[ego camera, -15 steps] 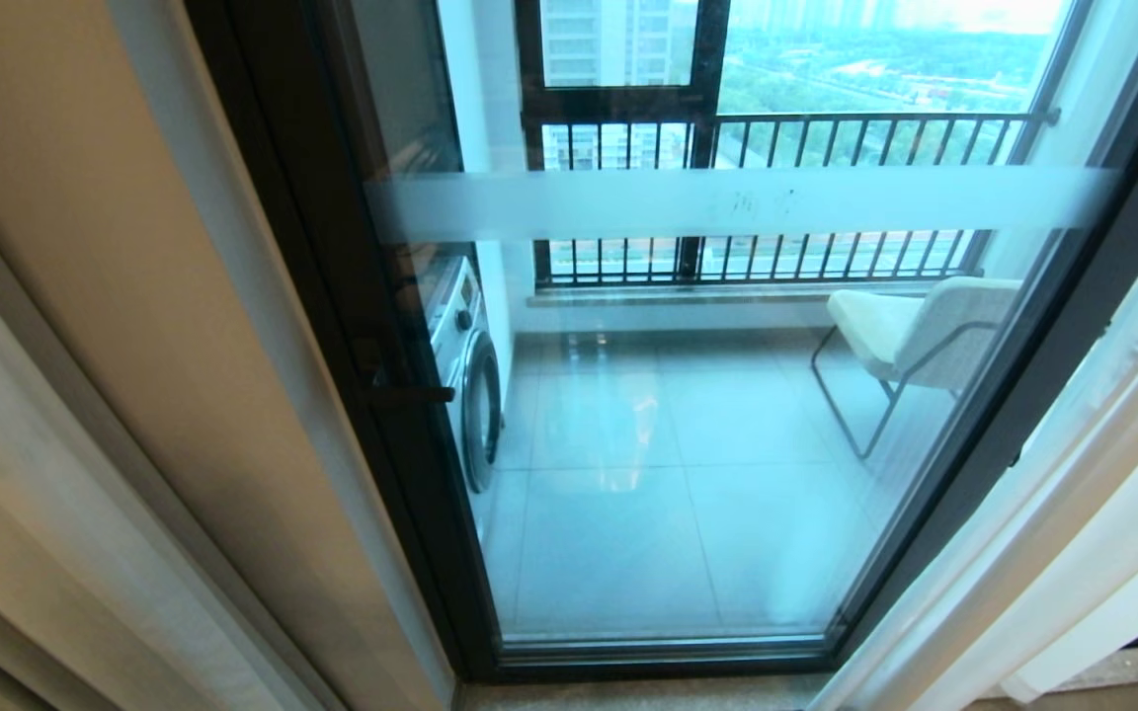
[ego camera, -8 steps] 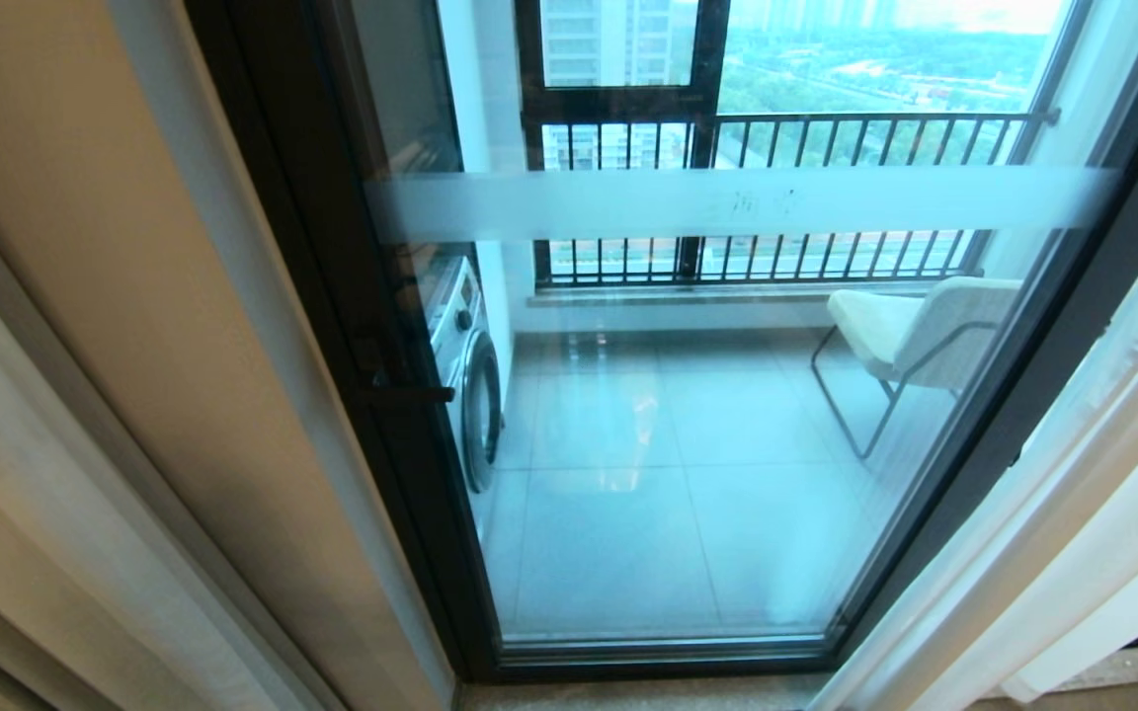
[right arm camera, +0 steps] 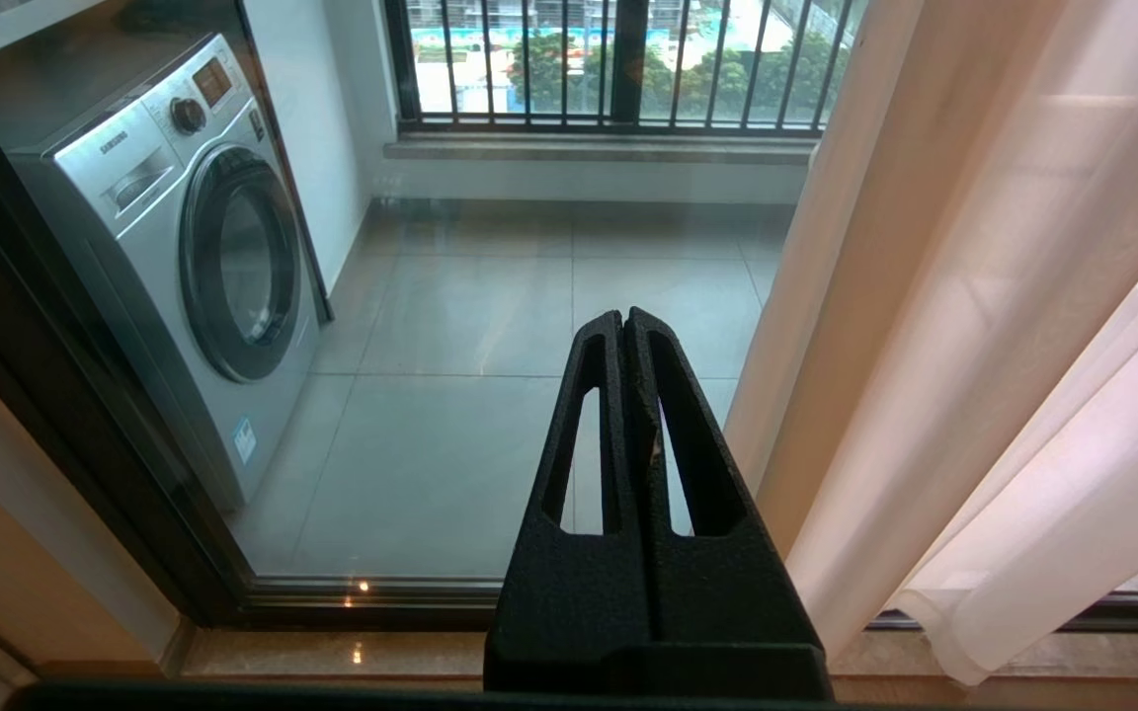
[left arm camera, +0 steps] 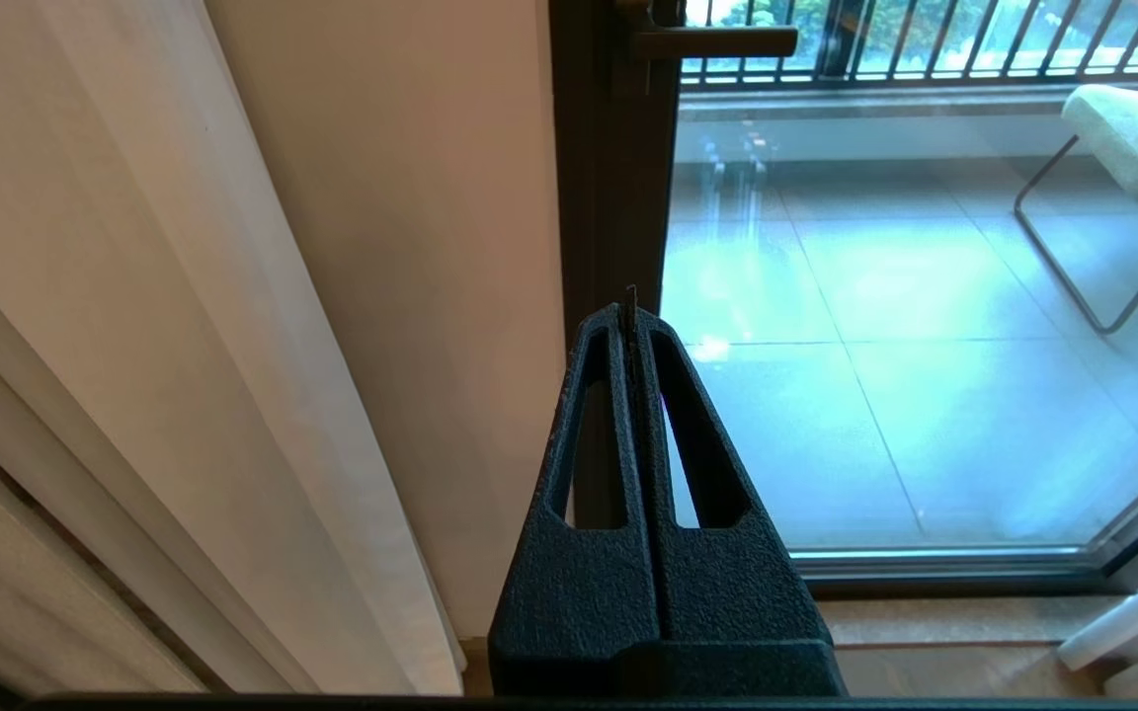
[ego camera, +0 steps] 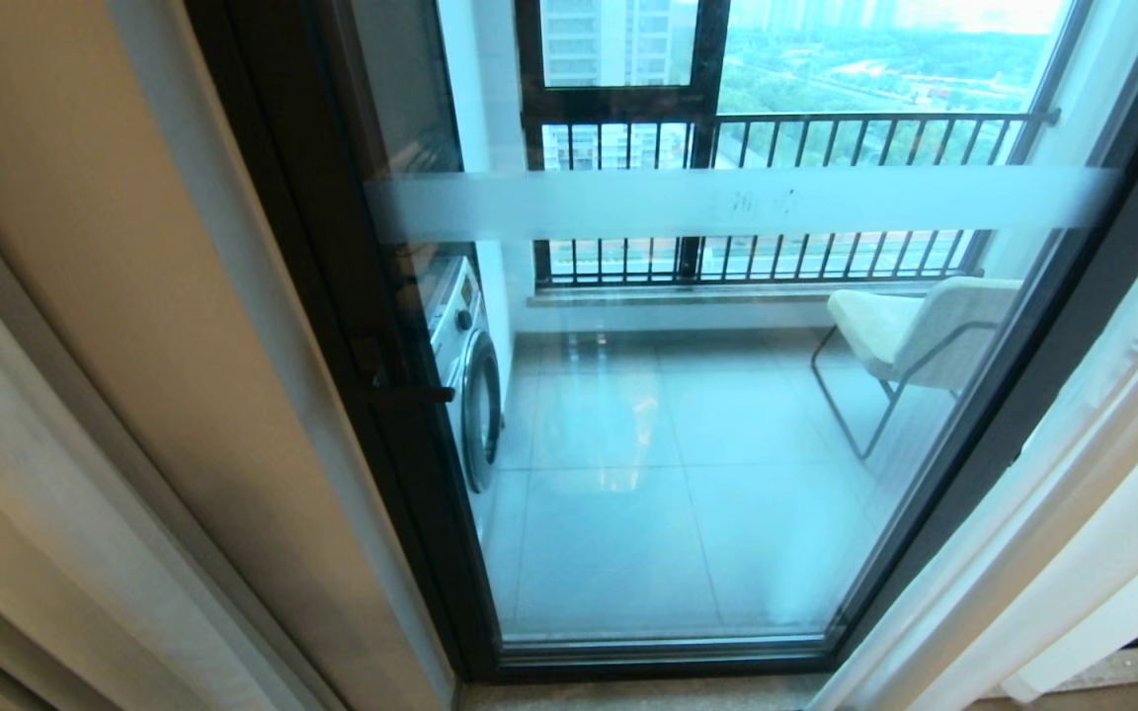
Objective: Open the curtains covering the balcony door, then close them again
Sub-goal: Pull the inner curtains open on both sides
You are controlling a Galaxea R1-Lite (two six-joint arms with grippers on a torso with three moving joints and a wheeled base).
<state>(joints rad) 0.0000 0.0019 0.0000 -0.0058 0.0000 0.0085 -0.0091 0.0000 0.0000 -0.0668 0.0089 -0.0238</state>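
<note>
Balcony door (ego camera: 688,415) filling frame centre, glass uncovered; curtains (ego camera: 1053,513) bunching at right edge. Washing machine (ego camera: 465,370), chair (ego camera: 910,336) standing on grey balcony tiles. Left hand (left arm camera: 631,321), right hand (right arm camera: 624,321) both closed, gripping nothing.

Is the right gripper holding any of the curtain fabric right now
No, the right gripper is shut on nothing, with the curtains hanging beside it.

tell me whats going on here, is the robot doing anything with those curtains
Right now nothing is being handled. The curtains are drawn aside, bunched at either edge, so the balcony door glass is uncovered and shows a washing machine and a chair beyond. The left gripper and right gripper are both shut and empty, pointing toward the door, touching no fabric.
</note>
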